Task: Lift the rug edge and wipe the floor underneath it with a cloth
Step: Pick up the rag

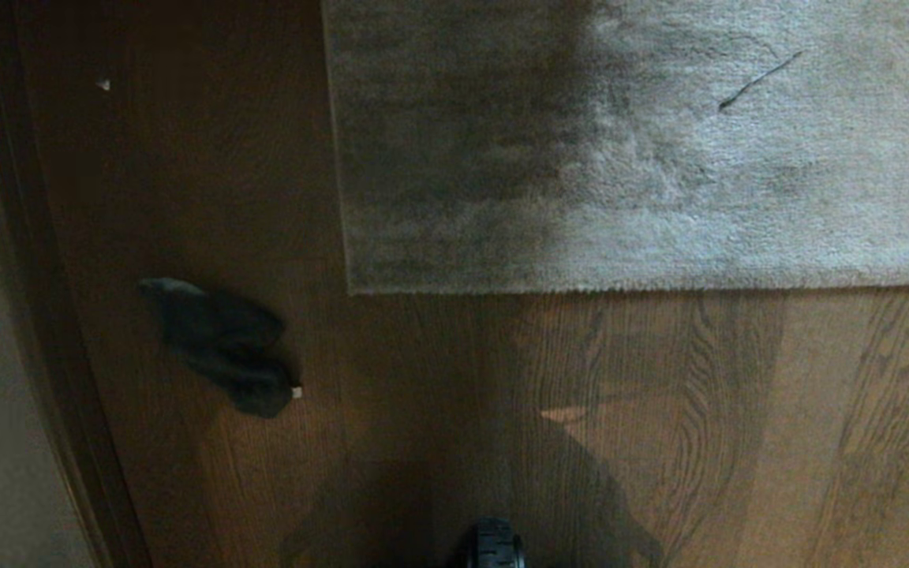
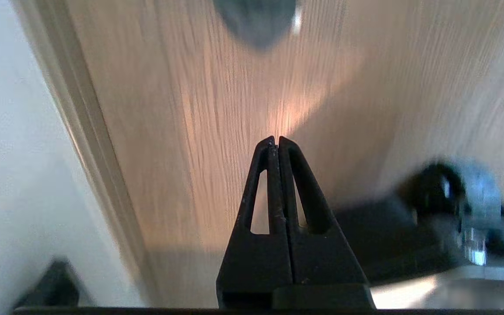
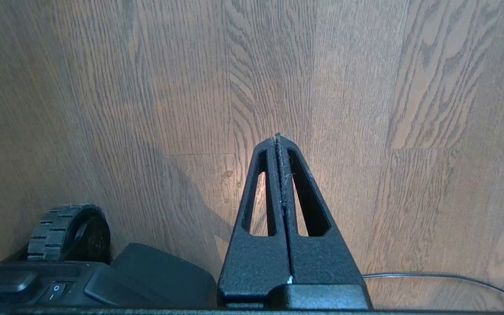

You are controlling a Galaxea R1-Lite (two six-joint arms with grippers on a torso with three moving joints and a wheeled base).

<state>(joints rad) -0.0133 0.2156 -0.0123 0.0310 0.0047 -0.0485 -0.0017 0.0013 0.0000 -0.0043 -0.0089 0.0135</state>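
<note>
Lying crumpled on the floor (image 1: pixel 423 394) beside the flat rug edge (image 1: pixel 581 289), the dark cloth (image 1: pixel 222 343) is sitting untouched, both grippers' fingers (image 2: pixel 278 175) (image 3: pixel 278 175) clenched empty.

Black slotted claw (image 3: pixel 277 136), ribbed wheel (image 3: pixel 70 232)

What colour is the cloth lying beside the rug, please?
Dark grey cloth, clearest in the head view.

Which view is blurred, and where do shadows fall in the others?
Left wrist view: the floor and cloth smear with motion blur. Head view: a dark shadow covers the left part of the rug, the cloth and the boards nearby. Right wrist view: sharp, with a shadow beside the right hand.
</note>
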